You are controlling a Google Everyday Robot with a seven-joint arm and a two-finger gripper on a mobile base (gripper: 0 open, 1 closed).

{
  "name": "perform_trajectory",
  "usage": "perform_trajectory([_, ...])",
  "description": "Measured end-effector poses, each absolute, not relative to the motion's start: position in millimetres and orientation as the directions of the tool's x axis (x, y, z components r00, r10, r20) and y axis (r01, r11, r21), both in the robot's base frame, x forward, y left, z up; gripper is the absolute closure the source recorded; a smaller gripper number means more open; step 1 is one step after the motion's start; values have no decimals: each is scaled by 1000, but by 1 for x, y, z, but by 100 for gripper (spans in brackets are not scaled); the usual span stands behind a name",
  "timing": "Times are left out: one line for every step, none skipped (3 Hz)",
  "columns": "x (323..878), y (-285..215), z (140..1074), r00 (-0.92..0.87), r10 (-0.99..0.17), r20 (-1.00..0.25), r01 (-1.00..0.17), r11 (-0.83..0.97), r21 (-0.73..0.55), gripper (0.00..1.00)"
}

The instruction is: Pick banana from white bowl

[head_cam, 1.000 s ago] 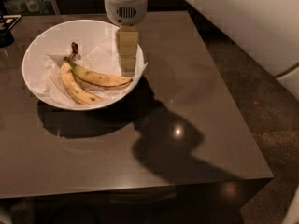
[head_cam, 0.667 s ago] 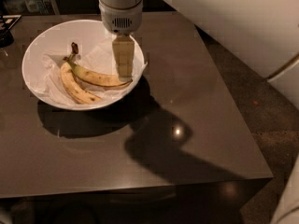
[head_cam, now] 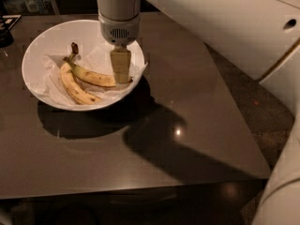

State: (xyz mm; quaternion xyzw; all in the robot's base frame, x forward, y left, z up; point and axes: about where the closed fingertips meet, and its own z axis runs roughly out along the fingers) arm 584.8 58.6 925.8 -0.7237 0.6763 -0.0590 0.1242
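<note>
The white bowl (head_cam: 37, 46) stands at the back left of the dark table, lined with crumpled white paper. Two bananas lie in it, joined at a dark stem. The banana (head_cam: 93, 77) is the upper one, yellow with brown streaks, running right to a dark tip. The paler, more curved banana (head_cam: 75, 89) lies in front of it. My gripper (head_cam: 121, 74) hangs straight down from its white wrist into the right side of the bowl, right over the banana's tip end and at or just above it. Contact cannot be told.
The brown table (head_cam: 187, 125) ends at a front edge and a right edge, with dark floor (head_cam: 253, 93) beyond. My white arm (head_cam: 225, 22) crosses the upper right. Dark objects (head_cam: 7, 27) sit at the table's back left corner.
The gripper has moved a little left and down into the bowl, closer to the banana's right end. The bananas and bowl have not moved.
</note>
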Motion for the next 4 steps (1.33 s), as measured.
perform_trajectory([591, 64, 922, 89, -992, -94, -969, -65, -239, 26])
perform_trajectory([598, 70, 916, 101, -986, -132, -979, -74, -192, 30])
perform_trajectory([600, 76, 906, 116, -976, -185, -988, -95, -118, 36])
perform_trajectory([599, 86, 899, 146, -963, -228, -989, -137, -54, 36])
